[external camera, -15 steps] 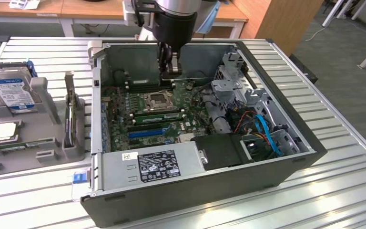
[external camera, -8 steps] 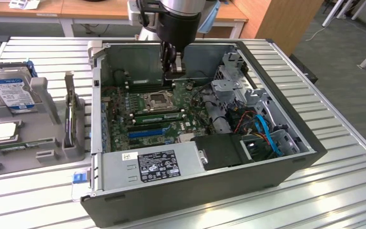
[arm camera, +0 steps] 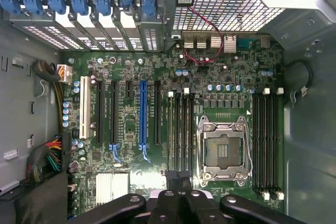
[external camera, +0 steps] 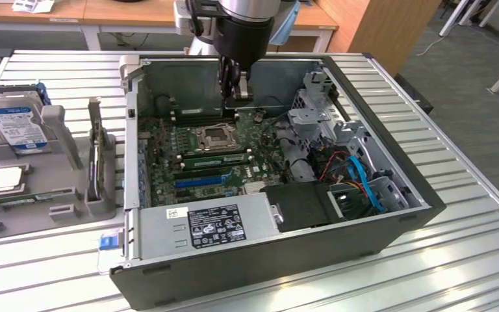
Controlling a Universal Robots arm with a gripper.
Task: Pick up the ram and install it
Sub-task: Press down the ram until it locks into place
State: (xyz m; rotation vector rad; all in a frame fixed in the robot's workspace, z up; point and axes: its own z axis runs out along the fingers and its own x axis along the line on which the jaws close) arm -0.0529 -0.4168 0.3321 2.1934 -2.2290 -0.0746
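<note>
Far left on the slatted counter (external camera: 475,214): a grey holder (external camera: 54,208) close to the edge, little bare room around it. In it, a drive (external camera: 15,120) propped up at the far end, a square chip (external camera: 2,179) flat in its recess, a thin green strip (external camera: 33,196) lying just near of the chip. Just right of these, a card (external camera: 96,159) standing on edge in a grey stand, almost against the case.

Middle: open case (external camera: 275,260) on its side, walls up all round. Inside at the near end, a power unit (external camera: 219,224) with a black label, then the board with a blue slot (arm camera: 143,114) among black ones. Bare socket (external camera: 215,135) (arm camera: 223,150) mid-board, memory slots on both its sides. Ram (external camera: 217,156), as far as can be seen, seated along a slot just near of the socket.

Pincer (external camera: 236,96) (arm camera: 178,176) pressed together, pinching nothing visible, hanging inside the case above the far part of the board, well clear of the ram, close to the far wall.

Right inside the case: grey drive cage (external camera: 314,120), then a tangle of blue and orange cables (external camera: 366,182) crowding the right wall.

Right of the case: bare slats, open out to the counter edge.
</note>
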